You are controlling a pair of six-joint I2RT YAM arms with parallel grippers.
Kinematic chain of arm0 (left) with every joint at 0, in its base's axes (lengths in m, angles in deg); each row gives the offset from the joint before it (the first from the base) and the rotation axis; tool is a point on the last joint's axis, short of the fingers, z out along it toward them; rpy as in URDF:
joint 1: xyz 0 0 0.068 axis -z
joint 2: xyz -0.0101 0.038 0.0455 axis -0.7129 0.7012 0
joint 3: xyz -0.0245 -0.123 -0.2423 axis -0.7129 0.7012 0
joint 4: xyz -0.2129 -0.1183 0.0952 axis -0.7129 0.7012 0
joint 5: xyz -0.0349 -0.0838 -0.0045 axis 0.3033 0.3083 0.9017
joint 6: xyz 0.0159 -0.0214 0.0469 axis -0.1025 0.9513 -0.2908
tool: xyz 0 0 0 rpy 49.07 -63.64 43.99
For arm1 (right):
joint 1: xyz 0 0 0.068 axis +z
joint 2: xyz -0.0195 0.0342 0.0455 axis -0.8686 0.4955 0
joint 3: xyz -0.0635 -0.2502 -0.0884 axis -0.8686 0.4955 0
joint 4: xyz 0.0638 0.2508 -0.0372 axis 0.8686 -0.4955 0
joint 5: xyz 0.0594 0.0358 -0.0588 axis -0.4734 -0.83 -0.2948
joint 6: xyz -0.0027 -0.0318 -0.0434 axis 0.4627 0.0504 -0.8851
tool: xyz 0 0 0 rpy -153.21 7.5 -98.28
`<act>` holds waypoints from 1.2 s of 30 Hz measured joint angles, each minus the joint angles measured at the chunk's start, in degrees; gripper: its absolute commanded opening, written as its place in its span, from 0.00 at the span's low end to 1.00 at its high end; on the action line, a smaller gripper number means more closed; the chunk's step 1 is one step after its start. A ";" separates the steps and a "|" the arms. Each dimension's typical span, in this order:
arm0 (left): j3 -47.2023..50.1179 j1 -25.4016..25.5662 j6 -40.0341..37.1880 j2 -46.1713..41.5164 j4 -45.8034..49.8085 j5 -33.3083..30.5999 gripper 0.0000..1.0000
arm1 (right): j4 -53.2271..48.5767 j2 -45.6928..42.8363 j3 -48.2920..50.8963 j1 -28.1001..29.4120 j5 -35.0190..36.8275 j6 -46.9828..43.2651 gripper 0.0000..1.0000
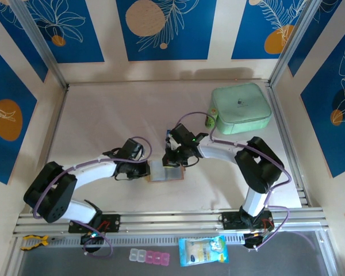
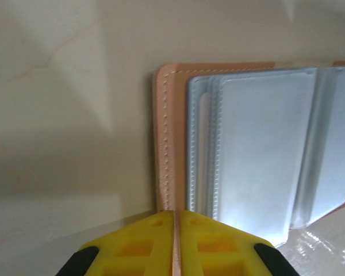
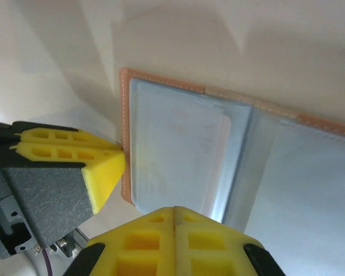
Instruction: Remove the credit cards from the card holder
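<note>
On the table (image 1: 103,115) the limp holder (image 1: 165,171) lies open, left gripper (image 2: 175,214) part open and right gripper (image 3: 175,210) shut at its rim; its stiff, slick card (image 3: 187,141) likely wants an edge pinch.

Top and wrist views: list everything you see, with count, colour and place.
card holder: one, tan, grey pockets, open mid-table.
credit card: one seen, pale, inside a pocket.
zip case: one, mint green, far right.
pill boxes: a few, clear and pink, near ledge.
packet: one, blue-white, near ledge.
left gripper: one, yellow jaws part open, holder's left edge.
right gripper: one, yellow jaws shut, over holder.
</note>
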 measured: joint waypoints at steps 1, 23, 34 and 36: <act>0.33 0.00 -0.02 0.02 -0.13 -0.02 0.11 | 0.00 0.00 -0.02 0.24 -0.13 0.04 0.08; 0.92 0.00 -0.22 0.42 -1.33 -0.02 0.11 | -0.17 6.56 -3.15 1.68 -2.91 2.10 0.27; 1.05 -0.07 -0.22 0.52 -1.66 -0.02 0.10 | -4.39 6.95 -4.00 1.64 -0.35 1.68 0.25; 1.05 -0.09 -0.22 0.52 -1.73 0.00 0.10 | -4.81 6.82 -3.98 1.57 0.00 1.46 0.24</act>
